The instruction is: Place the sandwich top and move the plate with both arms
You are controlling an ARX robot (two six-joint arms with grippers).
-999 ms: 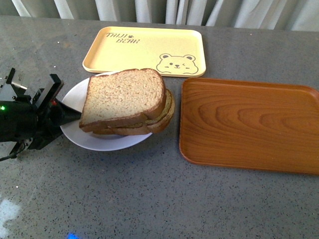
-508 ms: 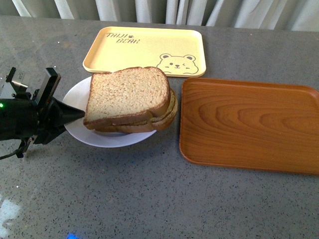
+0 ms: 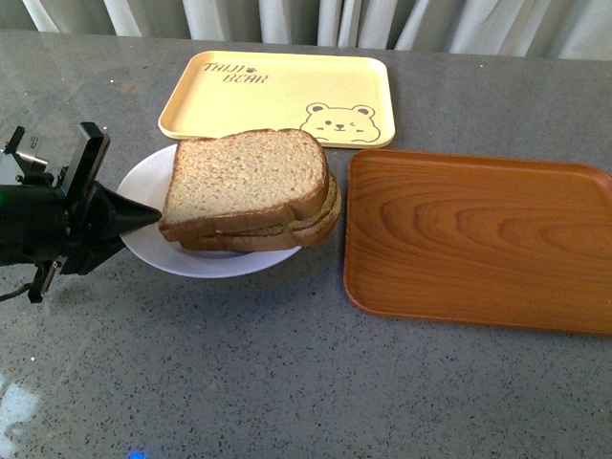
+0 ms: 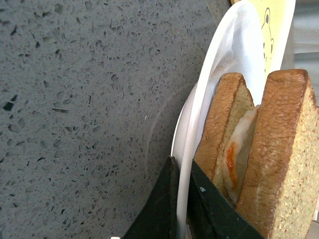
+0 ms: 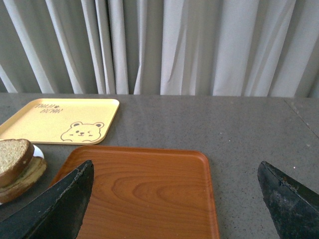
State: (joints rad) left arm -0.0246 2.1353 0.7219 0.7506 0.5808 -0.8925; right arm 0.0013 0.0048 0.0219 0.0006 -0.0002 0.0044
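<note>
The sandwich top [image 3: 244, 177], a brown speckled slice, lies on a stack of bread on the white plate [image 3: 196, 260], left of centre. My left gripper [image 3: 153, 218] is shut on the plate's left rim. In the left wrist view both black fingers [image 4: 164, 199] pinch the thin white plate rim [image 4: 224, 45] at the left gripper [image 4: 180, 167]. Beside them the sandwich top [image 4: 284, 149] covers a lower slice [image 4: 219, 124] with fried egg [image 4: 233, 154] between. My right gripper [image 5: 174, 167] stands open over the wooden tray, holding nothing; the front view does not show it.
A brown wooden tray [image 3: 478, 239] lies just right of the plate. A yellow bear-print tray [image 3: 277, 96] sits behind the plate, nearly touching it. Both trays rest on the grey speckled table [image 3: 287, 382]. White curtains [image 5: 174, 45] hang past its far edge.
The plate with the sandwich has shifted slightly right and towards the far side, its near edge raised. The left gripper, still clamped on the rim, moved with it.
</note>
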